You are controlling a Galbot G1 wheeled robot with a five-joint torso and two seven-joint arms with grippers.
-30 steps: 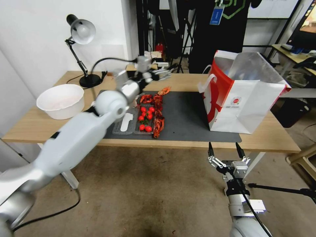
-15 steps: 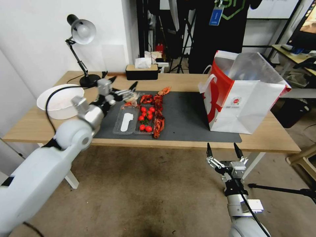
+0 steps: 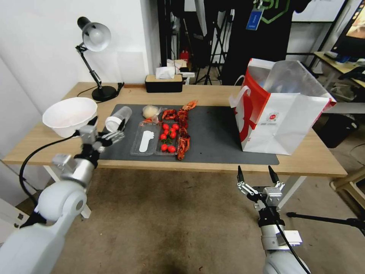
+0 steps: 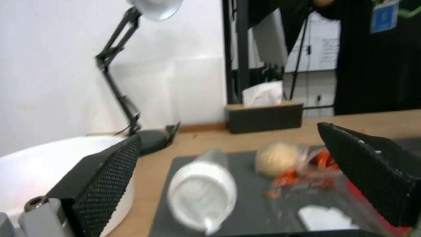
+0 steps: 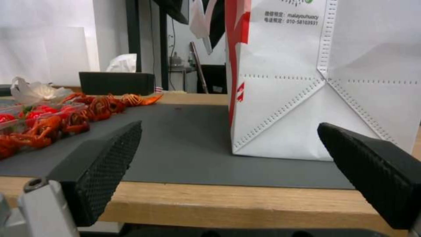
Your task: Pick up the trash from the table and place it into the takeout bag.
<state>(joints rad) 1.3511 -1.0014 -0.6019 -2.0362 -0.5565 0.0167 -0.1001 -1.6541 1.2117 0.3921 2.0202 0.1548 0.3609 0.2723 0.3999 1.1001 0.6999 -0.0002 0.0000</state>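
- The tabletop [image 3: 304,158] is light wood with a dark grey mat [image 3: 216,137] along its middle; a desk lamp [image 3: 93,38] and a tissue box [image 3: 164,82] stand at the upper left and upper centre of the head view.
- The takeout bag [image 3: 283,118] stands upright at the right of the frame, mouth open, probably so that items can be dropped in from above.
- The clear plastic cup [image 3: 118,118] lies on its side at the mat's left edge, white lid toward the robot; a small whitish wad [image 3: 150,111] sits just beside it.
- The left pincer [image 3: 103,134], jaws apart and empty, hovers at the tabletop's near edge, lined up with the cup; the left wrist view confirms the lid faces the gap.
- The right pincer [image 3: 255,178], jaws apart, waits just in front of the tabletop's near edge; its wrist view shows the bag's base resting partly on the mat.
- A white basin [image 3: 70,116] stands at the left.
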